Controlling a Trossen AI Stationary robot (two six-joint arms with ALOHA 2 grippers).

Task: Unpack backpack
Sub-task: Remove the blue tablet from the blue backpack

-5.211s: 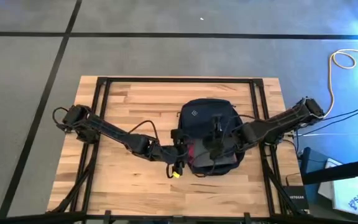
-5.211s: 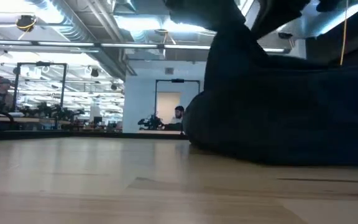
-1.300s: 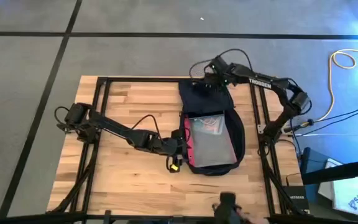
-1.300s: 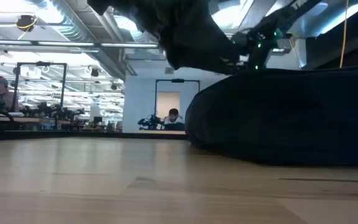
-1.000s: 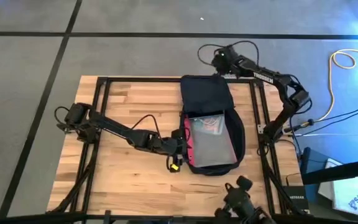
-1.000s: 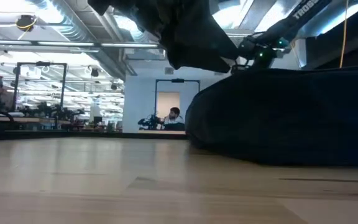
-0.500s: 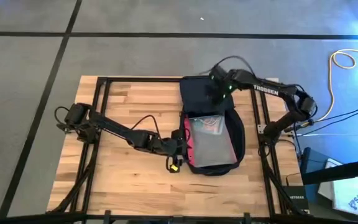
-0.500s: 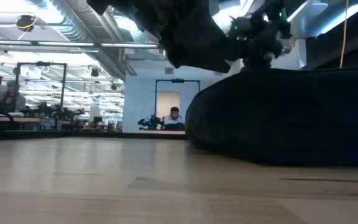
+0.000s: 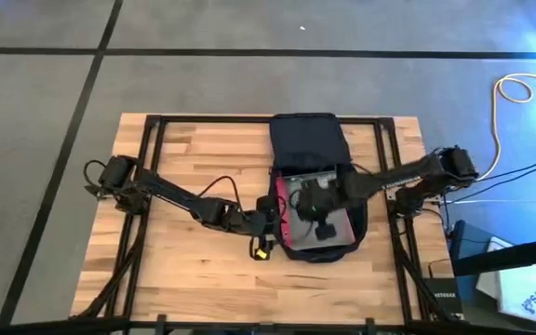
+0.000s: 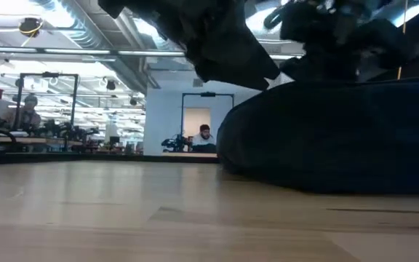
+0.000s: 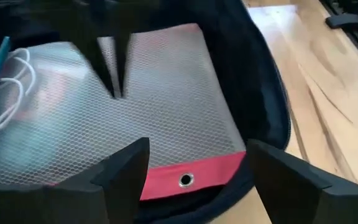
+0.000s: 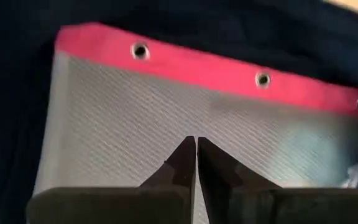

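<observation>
High view: the large dark navy soft fabric backpack (image 9: 311, 149) lies on the pale wooden table (image 9: 184, 149), its front flap folded back toward the far edge and the main compartment open. Inside it lies a clear mesh zip pouch with a red edge (image 9: 338, 223). Half a second ago the right arm reached over the folded flap at the far end; now the right gripper (image 9: 316, 207) has come down over the open compartment, directly above the pouch. The left gripper (image 9: 270, 216) has not moved: it sits at the compartment's rim, with the pouch just beyond it.

Low view: the backpack (image 10: 333, 138) fills the right side as a dark mound. The dark arm parts above it now hang lower and bulkier than a moment ago. A person (image 10: 205, 137) sits in the far doorway.

Left wrist view: the left gripper's fingers (image 11: 126, 168) stand wide apart, holding nothing; ahead of them lie the pouch's red edge with a metal eyelet (image 11: 185, 180) and white cords (image 11: 8, 81) under the mesh. The right gripper's closed tips point down at the mesh farther on.

Right wrist view: the right gripper's fingers (image 12: 185, 163) are pressed together with nothing between them, their tips over the mesh of the pouch (image 12: 117, 130), the red edge just past them.
</observation>
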